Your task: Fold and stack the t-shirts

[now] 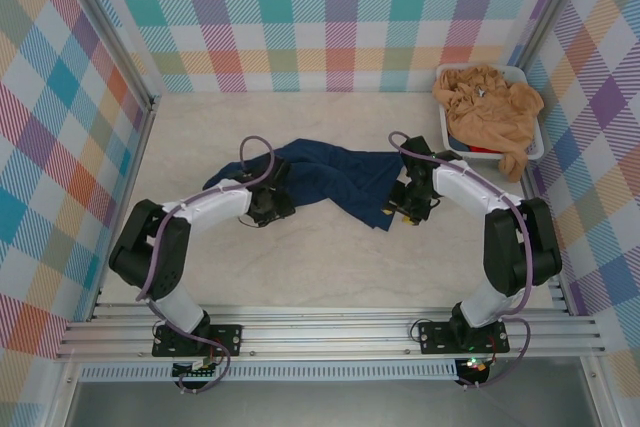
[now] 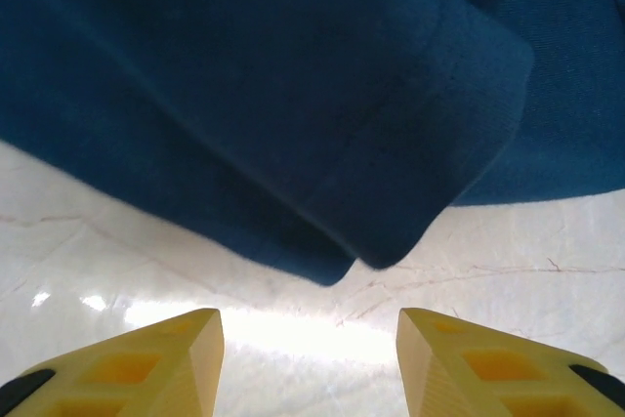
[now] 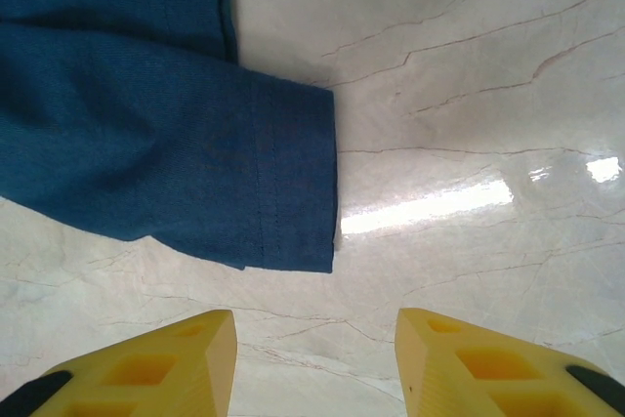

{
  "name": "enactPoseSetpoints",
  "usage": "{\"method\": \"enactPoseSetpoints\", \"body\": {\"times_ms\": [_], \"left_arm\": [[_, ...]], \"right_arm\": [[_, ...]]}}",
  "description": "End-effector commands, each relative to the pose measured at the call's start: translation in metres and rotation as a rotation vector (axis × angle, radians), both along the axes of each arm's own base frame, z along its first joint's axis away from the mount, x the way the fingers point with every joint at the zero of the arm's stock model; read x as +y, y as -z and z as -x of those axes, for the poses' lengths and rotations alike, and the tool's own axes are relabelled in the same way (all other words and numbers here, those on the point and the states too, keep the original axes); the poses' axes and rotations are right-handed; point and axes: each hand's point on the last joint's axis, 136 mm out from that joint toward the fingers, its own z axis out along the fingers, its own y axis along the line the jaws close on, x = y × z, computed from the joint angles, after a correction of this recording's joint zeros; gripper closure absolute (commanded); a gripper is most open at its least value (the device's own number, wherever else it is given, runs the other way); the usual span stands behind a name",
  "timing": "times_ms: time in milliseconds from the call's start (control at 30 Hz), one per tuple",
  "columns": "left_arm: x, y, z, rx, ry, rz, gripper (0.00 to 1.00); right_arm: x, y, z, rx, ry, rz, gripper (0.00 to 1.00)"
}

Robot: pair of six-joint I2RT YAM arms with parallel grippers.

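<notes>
Dark navy blue cloth t-shirt [image 1: 330, 177]: ends covered by white robot arms [image 1: 215, 205] in top view; cut off by edges, blurred in left wrist view. White plastic tub [image 1: 515, 70] mostly buried under crumpled tan-orange t-shirts [image 1: 490, 107].

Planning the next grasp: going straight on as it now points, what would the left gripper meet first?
Probably the hem of the dark navy blue cloth t-shirt, lying ahead of the left gripper on the pale marbled table; gripper height is unclear.

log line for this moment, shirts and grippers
navy t-shirt: unfolded on table | left gripper: open, empty | right gripper: open, empty | tan t-shirts: heaped in white tub
</notes>
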Motion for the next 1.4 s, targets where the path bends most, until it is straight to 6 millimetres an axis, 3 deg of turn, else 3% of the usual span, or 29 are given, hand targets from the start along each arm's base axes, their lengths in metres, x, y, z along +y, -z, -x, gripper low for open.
{"method": "enactPoseSetpoints", "body": {"times_ms": [0,167,300,467,533,567,667,833,1000,1200,1367], "left_arm": [[-0.005,-0.003,-0.016,-0.096,0.124,-0.068,0.48],[-0.002,0.015,-0.016,-0.034,0.179,-0.149,0.48],[0.0,0.03,-0.009,0.019,0.199,-0.169,0.54],[0.007,0.034,-0.006,0.03,0.213,-0.22,0.63],[0.012,0.034,-0.007,0.027,0.213,-0.255,0.8],[0.014,0.033,-0.009,0.02,0.216,-0.268,0.96],[0.023,0.016,-0.009,-0.013,0.199,-0.307,1.0],[0.056,-0.037,0.007,-0.107,0.096,-0.371,1.0],[0.094,-0.085,0.034,-0.224,-0.007,-0.4,1.0],[0.112,-0.102,0.052,-0.26,-0.057,-0.389,1.0],[0.115,-0.105,0.058,-0.267,-0.066,-0.38,1.0]], "right_arm": [[0.004,-0.011,-0.005,-0.02,0.012,-0.026,0.53],[0.004,-0.011,-0.001,-0.015,0.017,-0.03,0.53],[0.003,-0.01,0.0,-0.012,0.014,-0.028,0.53],[0.003,-0.008,0.0,-0.008,0.018,-0.031,0.53],[0.004,-0.007,0.0,-0.008,0.019,-0.036,0.53],[0.005,-0.007,0.0,-0.006,0.02,-0.037,0.53],[0.003,-0.008,0.0,-0.01,0.025,-0.025,0.53],[-0.002,-0.009,-0.001,-0.023,0.078,-0.016,0.55],[0.008,0.014,0.011,0.073,0.196,-0.073,0.61],[0.019,0.041,0.017,0.145,0.332,-0.133,0.62],[0.021,0.048,0.007,0.142,0.371,-0.137,0.62]]}}
